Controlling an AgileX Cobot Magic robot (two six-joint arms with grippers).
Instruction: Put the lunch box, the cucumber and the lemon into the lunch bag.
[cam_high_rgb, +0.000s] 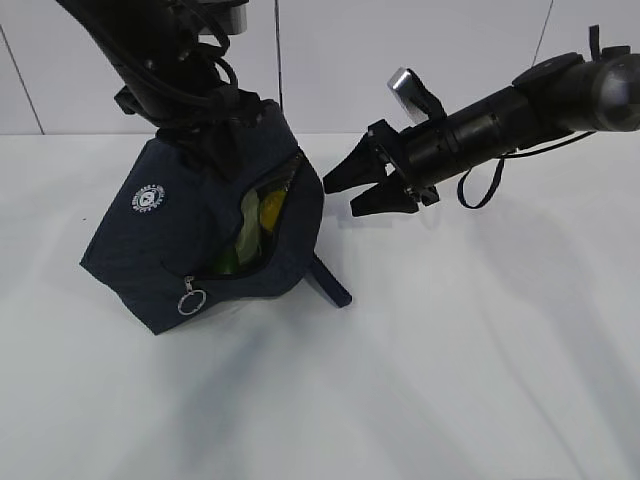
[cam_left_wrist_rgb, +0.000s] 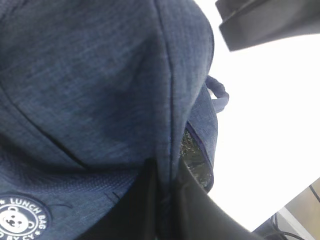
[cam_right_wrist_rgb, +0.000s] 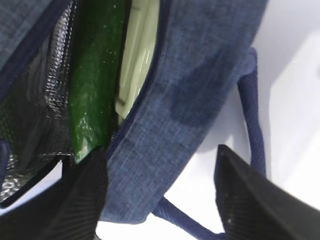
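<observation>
Left claw (cam_high_rgb: 205, 150): you are looking at it pinching the top fabric of the lunch bag (cam_high_rgb: 170, 235); its fingers are sitting narrow, clamped on a fold of navy cloth, as your left wrist view is showing.
Lunch bag: it is tilting on the white tabletop (cam_high_rgb: 450, 360), its lower left corner resting down and its top hanging from the left claw. The round white logo (cam_high_rgb: 148, 198) is facing you, the metal ring pull (cam_high_rgb: 191, 298) is dangling at the lower end of the zipper, and one loop handle (cam_high_rgb: 330, 280) is lying out on the tabletop to the right.
Zipper mouth: it is gaping open toward the right.
Cucumber (cam_right_wrist_rgb: 95, 80): it is lying inside the bag, along the silvery lining, dark green and close up in your right wrist view.
Lunch box (cam_right_wrist_rgb: 140, 50): its pale green lid is showing inside the bag, pressed right beside the cucumber.
Lemon (cam_high_rgb: 270, 208): a yellow patch is showing in the opening; it is probably the lemon, though you are seeing only a sliver.
Right claw (cam_high_rgb: 365, 190): it is hovering just right of the bag's mouth with its fingers spread wide and nothing between them.
</observation>
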